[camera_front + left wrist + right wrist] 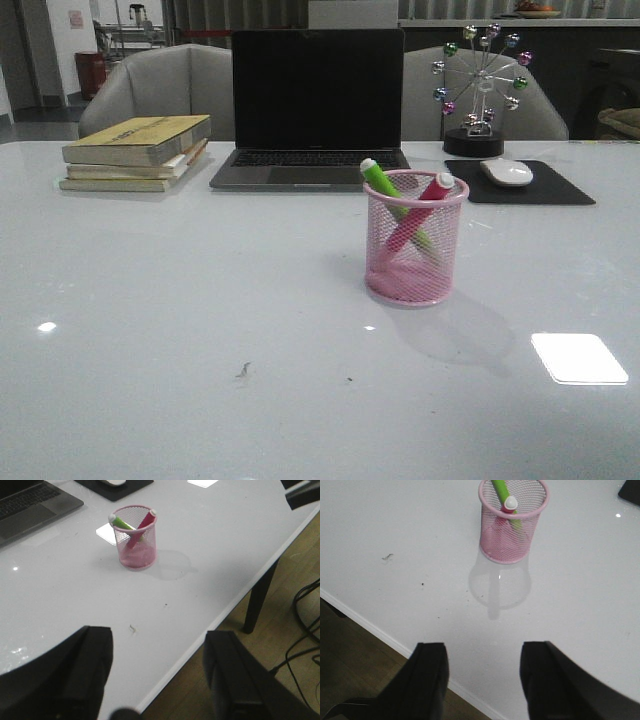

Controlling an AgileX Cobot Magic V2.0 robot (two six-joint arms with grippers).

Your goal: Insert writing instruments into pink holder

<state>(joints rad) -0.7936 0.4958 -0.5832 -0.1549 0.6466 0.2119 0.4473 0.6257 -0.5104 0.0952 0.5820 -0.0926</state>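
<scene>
While both markers stand crossed in the pink holder (415,240), the green marker (385,190) tips left, the magenta marker (425,200) right; left gripper (157,680) and right gripper (482,680) gape empty.

Marker lower ends veiled behind holder (416,240) mesh | laptop (30,507) cut off by left wrist edge | mouse pad (631,491) clipped at right wrist corner | fingers (427,680) cropped, bases out of frame | table specks (244,370) too small to identify
</scene>
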